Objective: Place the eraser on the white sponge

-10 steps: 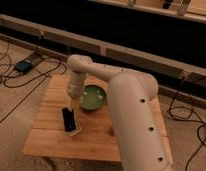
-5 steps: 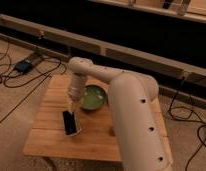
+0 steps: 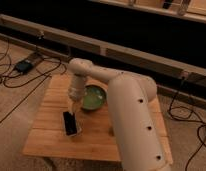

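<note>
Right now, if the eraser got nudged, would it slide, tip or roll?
The eraser looks like a flat, stiff slab, so it should not roll. It seems to rest on the sponge, a small soft base, so it may tilt or slip off. The gripper sits just above it.

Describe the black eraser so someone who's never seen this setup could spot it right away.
Start at the square wooden table and find the round green bowl near its middle. Just in front and left of the bowl, right below the white arm's end effector, sits the flat black rectangular eraser. It is the only dark slab on the table.
</note>
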### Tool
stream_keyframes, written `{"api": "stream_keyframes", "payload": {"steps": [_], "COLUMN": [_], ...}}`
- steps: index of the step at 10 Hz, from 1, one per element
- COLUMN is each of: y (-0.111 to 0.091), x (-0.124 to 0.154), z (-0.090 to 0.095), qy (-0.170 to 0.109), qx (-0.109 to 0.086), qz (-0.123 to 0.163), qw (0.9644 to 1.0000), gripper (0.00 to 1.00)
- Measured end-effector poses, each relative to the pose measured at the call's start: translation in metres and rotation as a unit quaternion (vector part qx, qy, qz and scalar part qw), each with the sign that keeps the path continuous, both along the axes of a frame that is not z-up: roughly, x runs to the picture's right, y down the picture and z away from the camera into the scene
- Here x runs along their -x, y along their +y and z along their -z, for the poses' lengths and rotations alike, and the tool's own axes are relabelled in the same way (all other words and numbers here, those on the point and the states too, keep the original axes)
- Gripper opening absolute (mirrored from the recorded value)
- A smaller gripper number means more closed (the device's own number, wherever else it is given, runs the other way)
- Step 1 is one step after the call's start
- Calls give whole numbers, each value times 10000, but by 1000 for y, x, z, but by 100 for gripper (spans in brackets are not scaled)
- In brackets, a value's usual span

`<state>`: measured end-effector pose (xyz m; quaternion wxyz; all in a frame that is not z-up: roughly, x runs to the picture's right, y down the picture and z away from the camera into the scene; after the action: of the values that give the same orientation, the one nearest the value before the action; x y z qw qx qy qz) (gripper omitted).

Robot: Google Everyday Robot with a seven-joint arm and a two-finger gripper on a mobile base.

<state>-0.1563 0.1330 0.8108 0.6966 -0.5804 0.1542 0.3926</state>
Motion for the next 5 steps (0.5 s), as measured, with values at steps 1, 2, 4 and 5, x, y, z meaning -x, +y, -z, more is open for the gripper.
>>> {"api": "stream_keyframes", "payload": {"steps": [1,2,4,5], "y": [-1,0,0,0], "x": [1,1,1,1], "z": [-1,-2,-3,-3], "qy": [-9,-16,-28,-38], "qx": [-15,-26,-49,-66], "qz": [0,5,17,17], "qw": [10000,10000,10000,10000], "gripper": [75,80,80,80]}}
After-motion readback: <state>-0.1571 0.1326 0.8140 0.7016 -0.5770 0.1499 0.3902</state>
